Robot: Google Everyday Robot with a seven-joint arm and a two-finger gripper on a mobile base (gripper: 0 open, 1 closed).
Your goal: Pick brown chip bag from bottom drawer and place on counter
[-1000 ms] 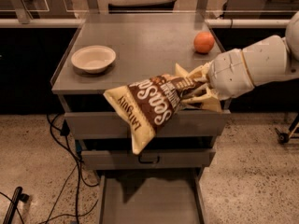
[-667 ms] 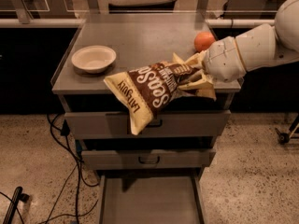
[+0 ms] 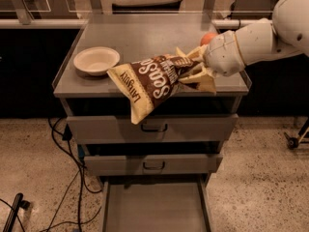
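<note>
The brown chip bag [image 3: 154, 81], dark brown with cream-yellow ends and white lettering, hangs tilted over the front edge of the counter [image 3: 145, 37]. My gripper [image 3: 190, 71] is shut on the bag's right end and holds it just above the counter's front right part. The bag's lower left end droops in front of the top drawer. The bottom drawer [image 3: 155, 211] stands pulled open below, its grey floor bare.
A cream bowl [image 3: 96, 60] sits on the counter's left. An orange ball [image 3: 208, 36] lies behind my wrist at the right. Two upper drawers with dark handles [image 3: 154, 127] are closed. Cables [image 3: 67, 178] trail on the floor at the left.
My gripper has lifted the chip bag higher and carried it back over the counter's front edge. The orange ball is now mostly hidden behind my wrist.
</note>
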